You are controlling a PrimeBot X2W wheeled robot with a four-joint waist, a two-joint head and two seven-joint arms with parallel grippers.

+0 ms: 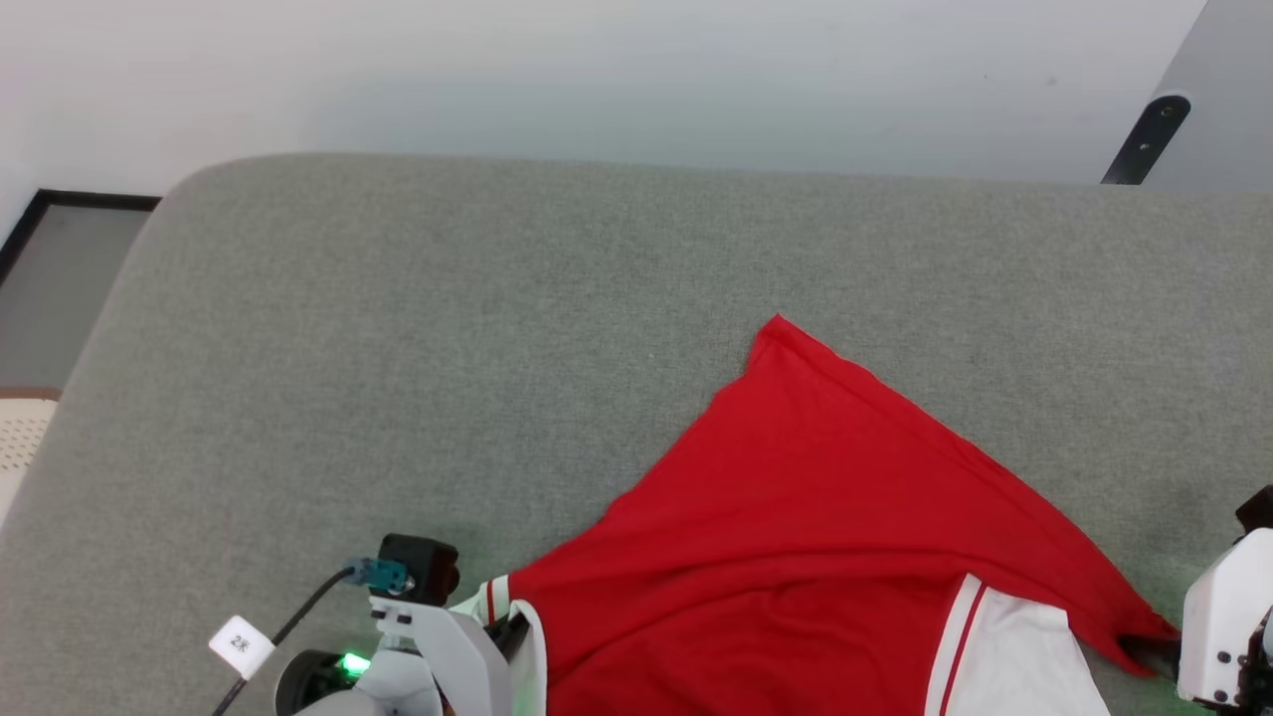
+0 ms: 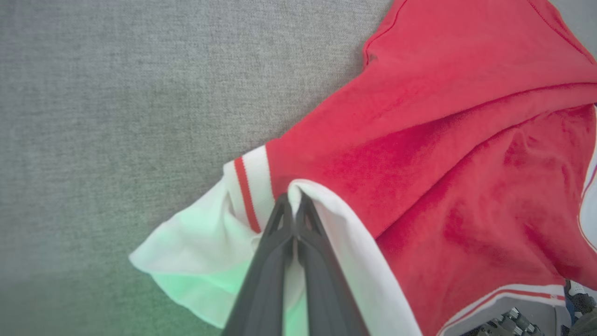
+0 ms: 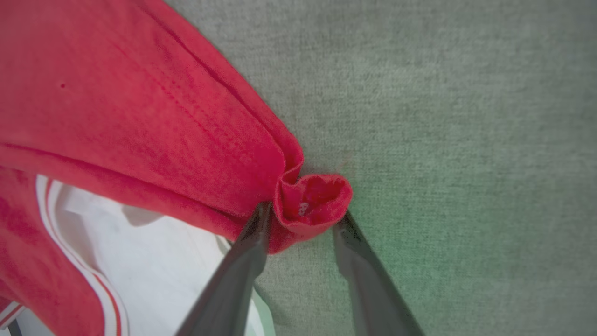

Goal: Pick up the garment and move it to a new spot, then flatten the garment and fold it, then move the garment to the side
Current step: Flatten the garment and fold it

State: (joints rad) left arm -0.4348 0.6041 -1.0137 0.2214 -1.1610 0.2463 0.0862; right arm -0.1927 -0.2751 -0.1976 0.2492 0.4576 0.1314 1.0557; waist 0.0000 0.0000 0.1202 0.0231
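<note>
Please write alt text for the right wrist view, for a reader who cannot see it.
Two long dark fingers of the right gripper stand apart around a bunched corner of the red jersey shirt with white sleeves. The shirt lies on a grey fabric surface.

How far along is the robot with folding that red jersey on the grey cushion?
Early. The red jersey lies on the grey cushion, still rumpled and unfolded. In hand: the left hand is shut on a white sleeve seam; the right hand brackets a bunched red corner, fingers still apart. Flattening, folding and moving aside remain.
</note>
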